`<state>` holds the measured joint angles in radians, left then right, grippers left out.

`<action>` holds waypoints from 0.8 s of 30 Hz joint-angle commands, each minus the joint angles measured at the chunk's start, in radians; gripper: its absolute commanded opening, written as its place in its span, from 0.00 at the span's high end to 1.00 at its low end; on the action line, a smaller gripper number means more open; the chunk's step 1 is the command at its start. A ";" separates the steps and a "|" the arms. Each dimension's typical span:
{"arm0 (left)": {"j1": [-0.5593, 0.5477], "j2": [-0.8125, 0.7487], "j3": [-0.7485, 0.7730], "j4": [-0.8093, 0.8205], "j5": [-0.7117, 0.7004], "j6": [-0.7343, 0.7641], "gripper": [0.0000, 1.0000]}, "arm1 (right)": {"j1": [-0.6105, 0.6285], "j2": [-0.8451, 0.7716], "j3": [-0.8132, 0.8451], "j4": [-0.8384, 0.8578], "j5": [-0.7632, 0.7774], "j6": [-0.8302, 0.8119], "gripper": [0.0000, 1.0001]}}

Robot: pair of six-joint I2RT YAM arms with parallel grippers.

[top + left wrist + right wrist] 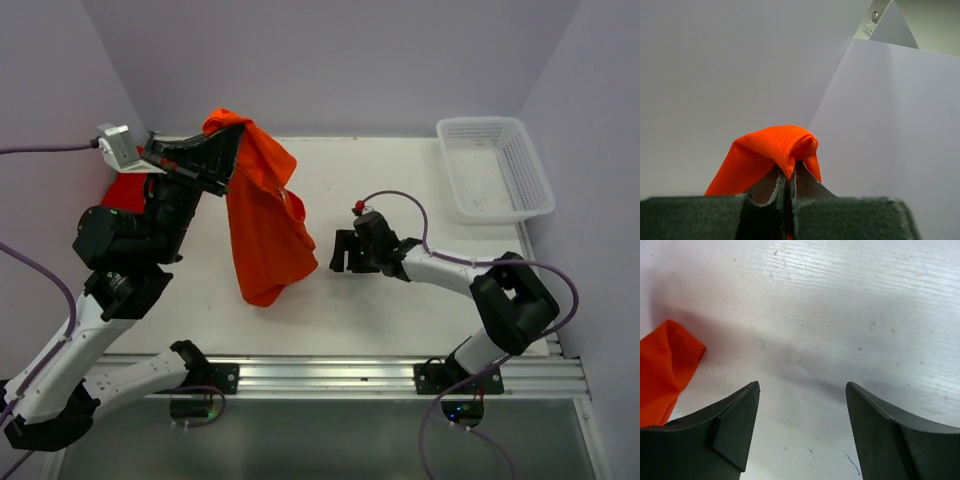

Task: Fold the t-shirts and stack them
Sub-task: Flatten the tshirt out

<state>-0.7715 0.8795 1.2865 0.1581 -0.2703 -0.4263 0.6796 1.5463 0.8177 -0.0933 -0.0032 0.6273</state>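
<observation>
Orange shirt held aloft by the left arm; right gripper moving, spread wide.
The left gripper [228, 140] is clamped tight on a bunched fold of the orange t-shirt [262, 220], which hangs from it with its lower end reaching the table [400, 180]. The right gripper [802, 385] moves low over the table just right of the hanging cloth, nothing between its jaws. The red t-shirt [124, 190] lies at the table's left edge, mostly hidden behind the left arm.
</observation>
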 commanded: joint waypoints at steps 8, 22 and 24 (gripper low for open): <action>0.006 0.087 0.229 -0.115 0.183 -0.046 1.00 | 0.001 0.233 0.130 0.404 -0.448 0.095 0.27; 0.006 0.234 0.494 -0.334 0.538 -0.272 1.00 | 0.003 0.327 0.046 0.984 -0.853 0.318 0.27; 0.006 0.248 0.481 -0.310 0.610 -0.316 1.00 | 0.003 0.340 0.044 1.040 -0.865 0.351 0.30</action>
<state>-0.7712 1.1019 1.7439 -0.1436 0.1864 -0.6460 0.6807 1.8751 0.8696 0.7784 -0.7864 0.9215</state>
